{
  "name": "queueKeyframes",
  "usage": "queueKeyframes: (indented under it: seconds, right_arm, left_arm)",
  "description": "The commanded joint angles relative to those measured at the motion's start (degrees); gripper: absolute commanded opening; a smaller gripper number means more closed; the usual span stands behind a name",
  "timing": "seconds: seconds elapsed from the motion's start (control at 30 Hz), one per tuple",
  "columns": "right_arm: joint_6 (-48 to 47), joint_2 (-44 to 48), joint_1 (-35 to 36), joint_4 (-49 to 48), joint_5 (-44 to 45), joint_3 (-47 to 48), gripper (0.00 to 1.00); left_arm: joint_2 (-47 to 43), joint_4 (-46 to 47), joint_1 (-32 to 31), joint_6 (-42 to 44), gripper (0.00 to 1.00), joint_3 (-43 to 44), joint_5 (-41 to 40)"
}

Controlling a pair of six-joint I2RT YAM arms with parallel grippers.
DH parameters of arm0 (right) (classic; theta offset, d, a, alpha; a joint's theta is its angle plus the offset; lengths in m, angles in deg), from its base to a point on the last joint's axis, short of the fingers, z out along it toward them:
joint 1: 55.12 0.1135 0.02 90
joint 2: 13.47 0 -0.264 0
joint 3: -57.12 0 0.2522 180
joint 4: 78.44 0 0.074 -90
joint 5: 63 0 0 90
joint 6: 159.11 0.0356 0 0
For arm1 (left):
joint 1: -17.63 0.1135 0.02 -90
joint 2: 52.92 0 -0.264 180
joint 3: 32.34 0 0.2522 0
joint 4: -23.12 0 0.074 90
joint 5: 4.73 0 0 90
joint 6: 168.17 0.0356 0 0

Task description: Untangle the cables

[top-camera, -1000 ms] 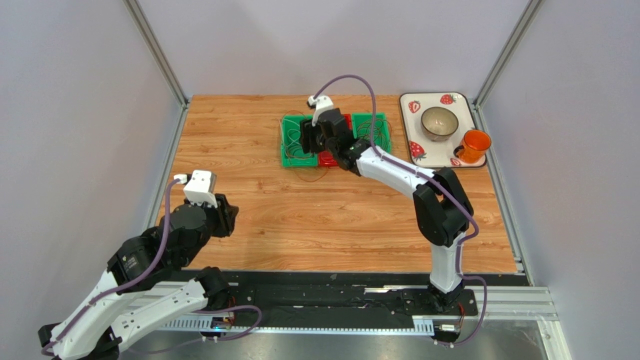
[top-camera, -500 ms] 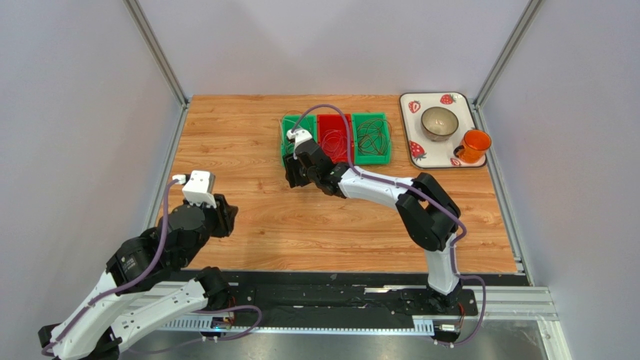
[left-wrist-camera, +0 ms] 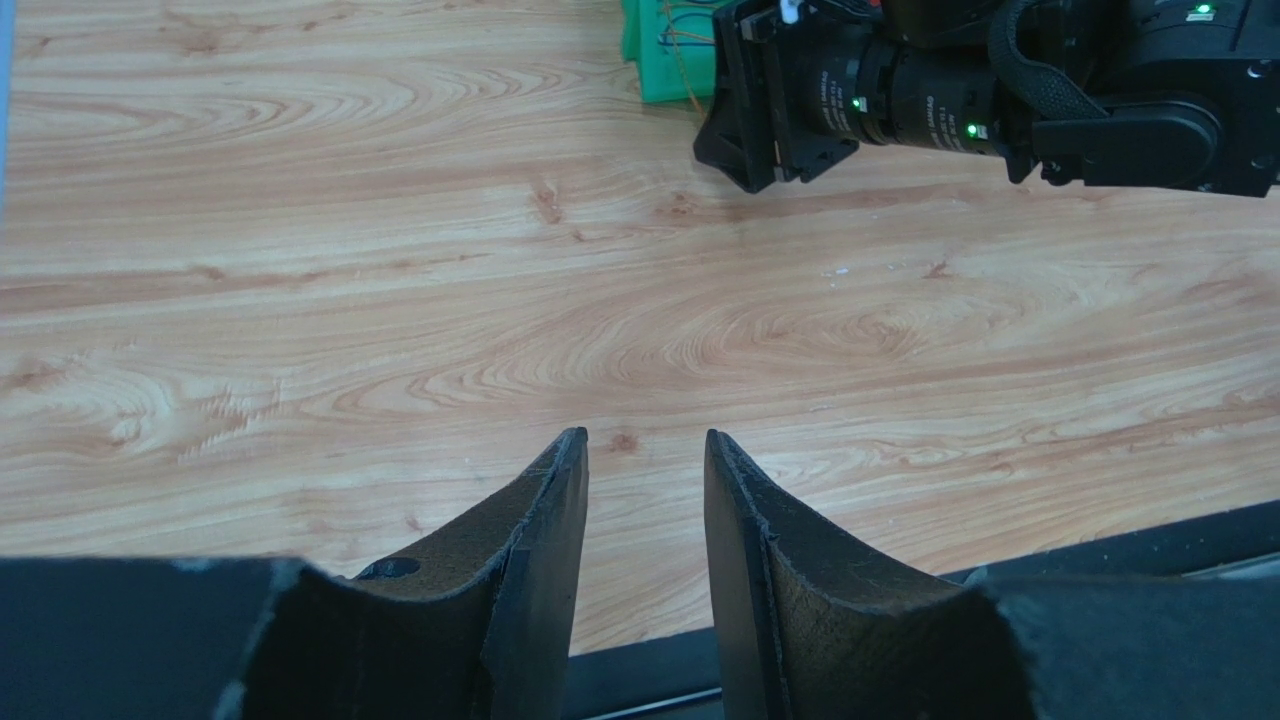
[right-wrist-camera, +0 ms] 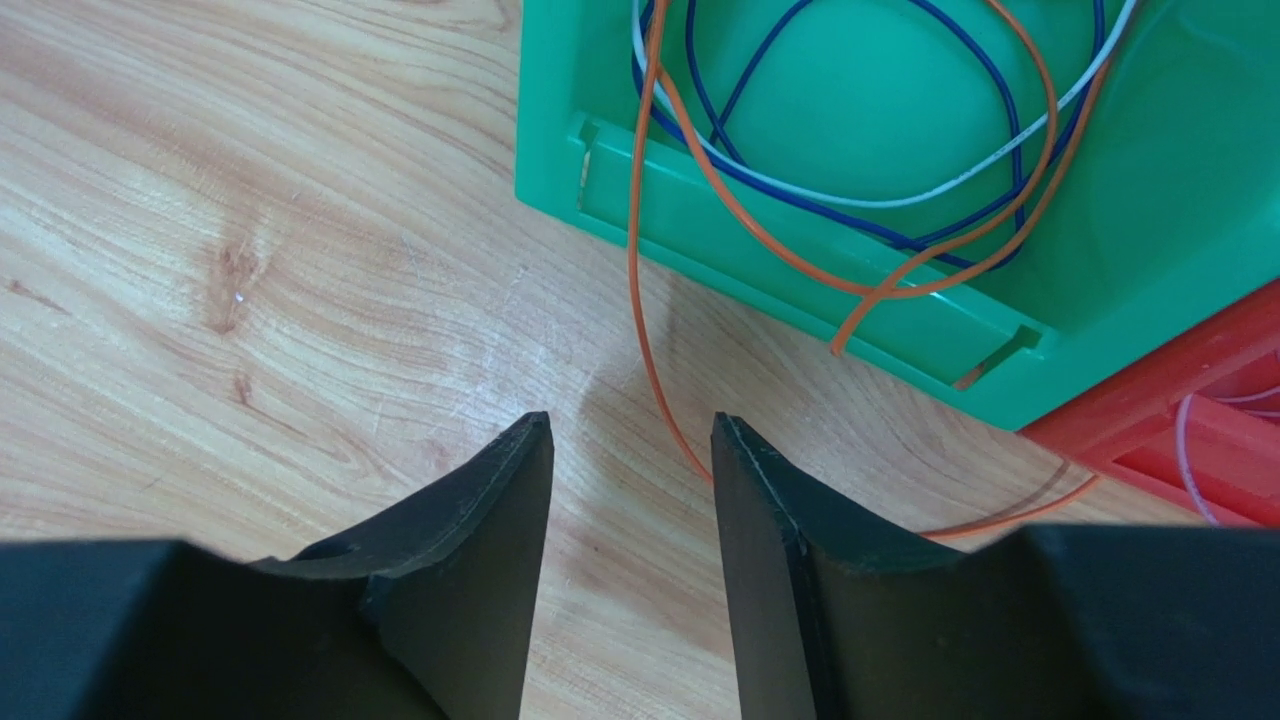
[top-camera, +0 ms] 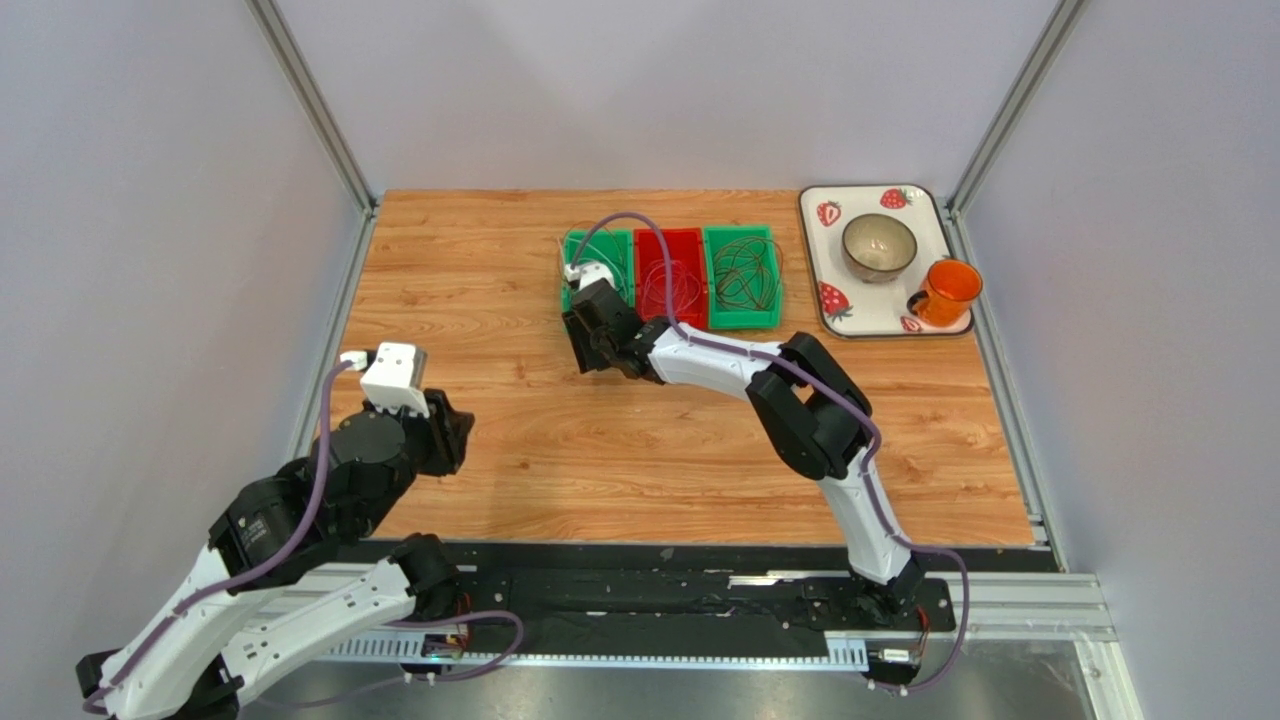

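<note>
Orange cable [right-wrist-camera: 643,300] just beyond right pincer [right-wrist-camera: 631,426]

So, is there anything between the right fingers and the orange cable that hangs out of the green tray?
Nothing visible does. The orange cable drops over the near wall of the green tray onto the table, directly ahead of the right gripper, whose fingers stand apart.

The left pincer [left-wrist-camera: 645,443] hangs parted and empty above the table [left-wrist-camera: 301,270].
</note>
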Motion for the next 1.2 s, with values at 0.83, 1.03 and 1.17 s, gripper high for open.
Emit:
queueKeyframes:
  seconds: [0.83, 1.03, 1.17]
  right_arm:
    - [0.2, -3.9, -0.6, 1.8, 1.5, 5.5, 0.23]
    - [-0.2, -4.6, -0.5, 2.6, 2.0, 6.3, 0.06]
    - [-0.2, -3.9, -0.5, 3.1, 1.6, 6.4, 0.0]
  left_arm:
    - [-0.3, 1.4, 0.3, 1.2, 0.43, 0.1, 0.2]
    - [-0.3, 1.5, 0.3, 1.2, 0.43, 0.1, 0.3]
    - [-0.4, 1.4, 0.3, 1.2, 0.43, 0.1, 0.2]
